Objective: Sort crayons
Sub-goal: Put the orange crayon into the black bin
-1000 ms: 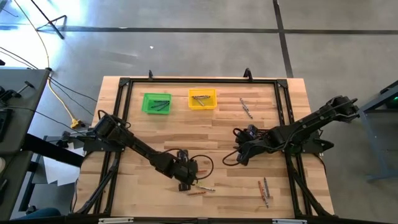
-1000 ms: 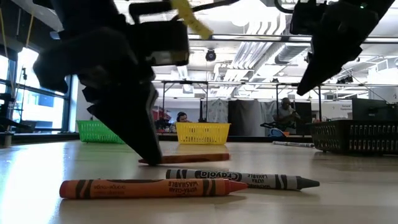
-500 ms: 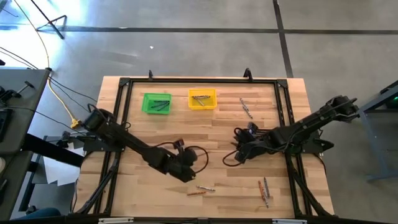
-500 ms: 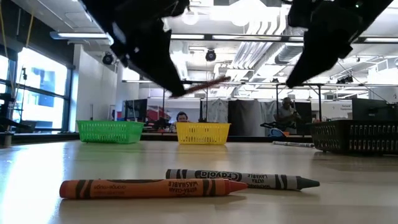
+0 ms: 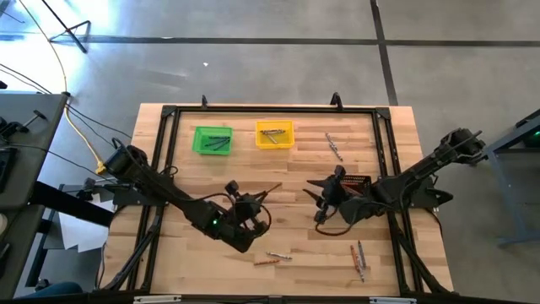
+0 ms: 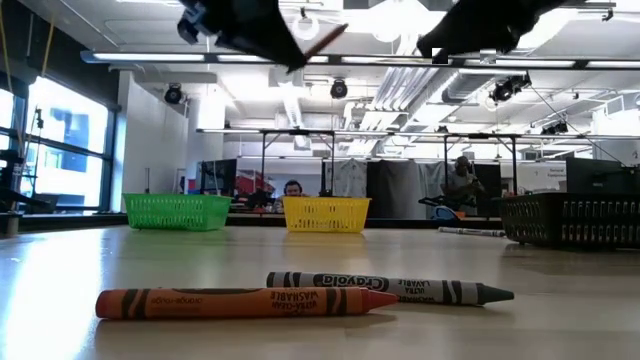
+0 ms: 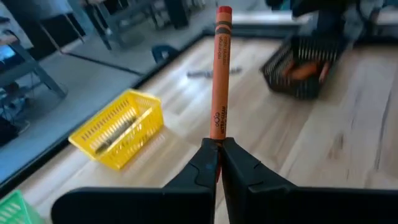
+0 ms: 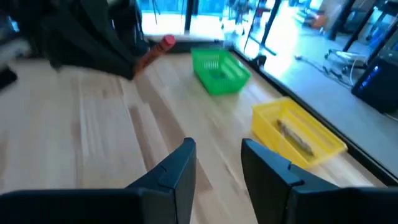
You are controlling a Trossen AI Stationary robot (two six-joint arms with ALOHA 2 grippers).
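My left gripper (image 5: 256,198) hangs over the middle of the table, shut on an orange crayon (image 7: 220,74) that juts out ahead of its fingers. My right gripper (image 5: 314,203) hovers to its right, open and holding nothing (image 8: 217,155). An orange crayon (image 6: 240,302) and a grey crayon (image 6: 390,288) lie flat side by side near the front edge. Another orange and grey pair (image 5: 358,257) lies at the front right. A grey crayon (image 5: 335,145) lies at the far right. My left gripper pinches the orange crayon's near end (image 7: 216,138) between its two fingertips. The crayon runs on in line with the fingers, its flat end (image 7: 224,11) pointing away toward the table's far right. It is lifted clear of the table, sloping slightly in the low view (image 6: 322,42).
A green bin (image 5: 213,140) and a yellow bin (image 5: 275,133), each with crayons inside, stand at the far edge. A black bin (image 7: 305,62) holding orange crayons sits under my right arm. A black frame (image 5: 270,110) borders the wooden table.
My left gripper has risen from the table near the front crayons with the orange crayon. It has gone toward the far edge and tipped from pointing down to nearly level. The crayon is lifted clear. My right gripper has risen a little and tipped up.
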